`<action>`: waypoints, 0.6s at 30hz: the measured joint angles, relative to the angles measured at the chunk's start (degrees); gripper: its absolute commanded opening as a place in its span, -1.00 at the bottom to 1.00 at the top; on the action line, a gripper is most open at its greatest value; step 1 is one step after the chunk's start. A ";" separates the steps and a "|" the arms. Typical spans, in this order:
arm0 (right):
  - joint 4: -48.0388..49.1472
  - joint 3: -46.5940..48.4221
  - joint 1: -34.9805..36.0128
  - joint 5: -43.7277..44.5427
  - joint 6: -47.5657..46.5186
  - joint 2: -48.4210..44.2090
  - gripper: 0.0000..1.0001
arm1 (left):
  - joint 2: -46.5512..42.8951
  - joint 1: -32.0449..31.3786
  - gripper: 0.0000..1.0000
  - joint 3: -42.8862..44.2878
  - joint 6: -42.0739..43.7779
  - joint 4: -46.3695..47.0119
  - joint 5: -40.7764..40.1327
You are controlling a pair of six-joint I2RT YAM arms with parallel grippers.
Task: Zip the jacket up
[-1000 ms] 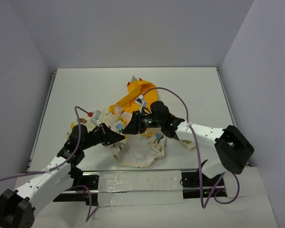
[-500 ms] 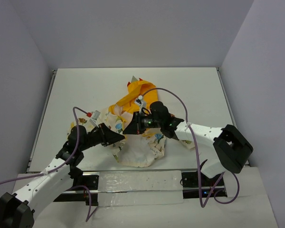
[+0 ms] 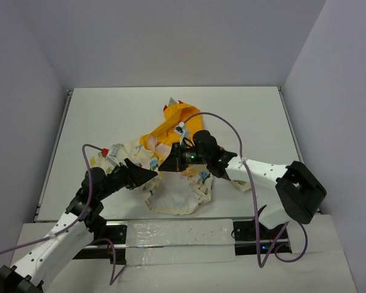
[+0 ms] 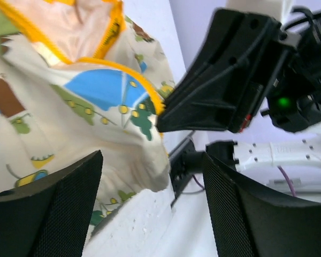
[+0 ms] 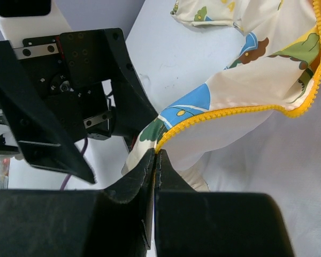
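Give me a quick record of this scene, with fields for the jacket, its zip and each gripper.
jacket: small cream fabric child's jacket with cartoon prints and yellow-orange parts, crumpled on the white table
zip: undone, yellow toothed edge exposed
left gripper: open, gripping nothing, jacket hem in front of its fingers
right gripper: shut on the yellow toothed edge
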 measured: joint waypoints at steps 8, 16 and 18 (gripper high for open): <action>-0.56 0.00 0.00 0.60 0.01 -0.14 -1.00 | -3.71 -0.04 0.19 9.70 2.72 -16.56 -10.92; -0.83 0.00 0.00 0.81 0.01 -0.14 -1.00 | 2.90 -0.17 0.79 21.40 6.44 -25.81 -10.94; -0.87 0.02 0.00 0.87 0.01 -0.14 -1.00 | 5.35 -0.43 0.80 21.64 7.27 -27.59 -10.14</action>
